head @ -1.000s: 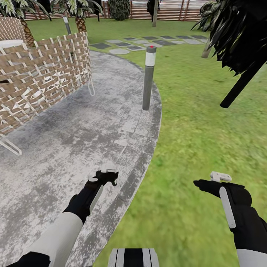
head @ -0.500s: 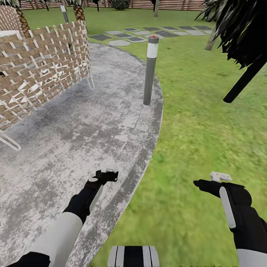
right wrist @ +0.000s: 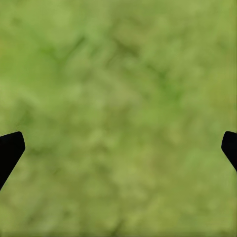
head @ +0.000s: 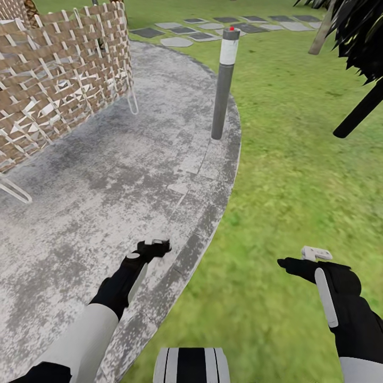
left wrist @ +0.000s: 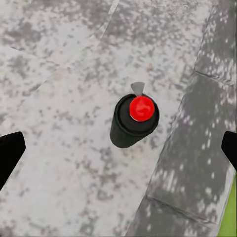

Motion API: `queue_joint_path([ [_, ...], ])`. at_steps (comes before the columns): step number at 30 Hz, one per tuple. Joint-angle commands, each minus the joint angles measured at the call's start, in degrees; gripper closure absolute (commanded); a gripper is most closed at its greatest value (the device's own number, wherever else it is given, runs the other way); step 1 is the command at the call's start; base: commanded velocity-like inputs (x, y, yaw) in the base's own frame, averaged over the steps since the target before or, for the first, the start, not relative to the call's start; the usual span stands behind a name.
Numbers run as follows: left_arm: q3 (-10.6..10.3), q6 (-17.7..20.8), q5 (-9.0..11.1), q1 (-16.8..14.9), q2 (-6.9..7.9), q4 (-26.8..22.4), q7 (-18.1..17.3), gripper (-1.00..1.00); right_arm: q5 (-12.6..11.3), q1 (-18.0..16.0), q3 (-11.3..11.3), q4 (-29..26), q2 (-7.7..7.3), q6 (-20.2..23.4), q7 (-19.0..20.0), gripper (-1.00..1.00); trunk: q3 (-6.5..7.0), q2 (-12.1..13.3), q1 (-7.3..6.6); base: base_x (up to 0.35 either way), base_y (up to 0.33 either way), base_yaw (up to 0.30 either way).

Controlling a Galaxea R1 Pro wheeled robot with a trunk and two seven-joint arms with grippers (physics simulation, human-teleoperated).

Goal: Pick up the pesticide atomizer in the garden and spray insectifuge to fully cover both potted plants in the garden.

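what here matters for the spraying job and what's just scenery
Job:
lawn of the garden
left claw, open
right claw, open

Scenery:
bollard
paving
woven screen
stepping stones
palm

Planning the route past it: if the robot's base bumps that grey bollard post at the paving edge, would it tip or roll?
Probably not: the bollard stands upright, seemingly set into the paving, so it likely stays rigid. Slim and tall, it might lean if merely resting there.
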Motion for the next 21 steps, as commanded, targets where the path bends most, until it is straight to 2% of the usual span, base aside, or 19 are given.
queue_joint_path([
  [1, -0.1, 0.3, 0.0, 0.0, 0.01, -0.5, 0.1, -1.00, -0.3, 0.0, -0.1, 0.0, -0.01, 0.2, 0.0, -1.00, -0.04, 0.0, -0.01, 0.000, 0.000, 0.007],
  [7, -0.4, 0.3, 0.0, 0.0, 0.01, -1.1, 0.1, -1.00, -0.2, 0.0, -0.1, 0.0, -0.01, 0.2, 0.0, -1.00, -0.24, 0.0, -0.01, 0.000, 0.000, 0.018],
  [11, -0.4, 0.3, -0.1, 0.0, 0.01, -1.2, 0.1, -1.00, -0.2, 0.0, -0.1, 0.0, -0.01, 0.2, 0.0, -1.00, -1.35, -0.1, 0.09, 0.000, 0.000, 0.077],
  [21, -0.4, 0.3, -0.1, 0.0, 0.01, -2.3, 0.2, -1.00, -0.2, 0.0, -0.1, 0.0, -0.01, 0.2, 0.0, -1.00, -1.41, -0.1, 0.09, 0.006, -0.009, 0.013],
])
